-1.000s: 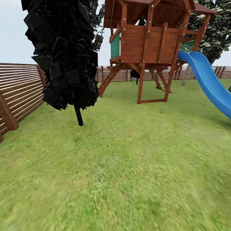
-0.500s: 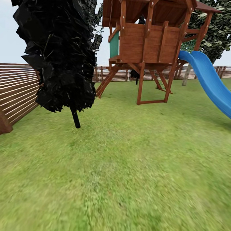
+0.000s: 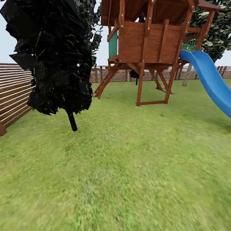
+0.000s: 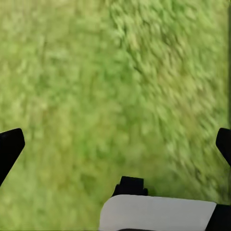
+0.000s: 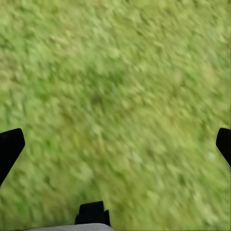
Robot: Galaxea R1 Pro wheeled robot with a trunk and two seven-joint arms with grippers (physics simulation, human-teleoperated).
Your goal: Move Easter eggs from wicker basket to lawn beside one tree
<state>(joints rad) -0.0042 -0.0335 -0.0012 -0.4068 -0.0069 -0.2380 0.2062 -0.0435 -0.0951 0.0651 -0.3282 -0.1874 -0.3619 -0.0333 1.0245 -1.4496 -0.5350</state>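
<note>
The Easter eggs and the wicker basket are out of view. Green lawn (image 3: 128, 166) spreads ahead of me. A tree with a grey-beige trunk (image 3: 186, 75) and a leafy crown stands far off at the back right, behind the slide. In the left wrist view my left gripper (image 4: 115, 147) hangs open over bare grass, its dark fingertips (image 4: 9, 147) wide apart. My right gripper (image 5: 115, 147) is open in the same way above the grass, with nothing between its fingertips (image 5: 9, 147).
A dark cypress (image 3: 54, 54) on a thin black stem stands close at the left. A wooden playset (image 3: 147, 41) with a blue slide (image 3: 210, 80) rises ahead. A brown slat fence (image 3: 14, 93) runs along the left and the back.
The whole head view has shifted: the cypress and the fence have slid left and grown larger, so the camera has moved forward. Both grippers stay out of the head view.
</note>
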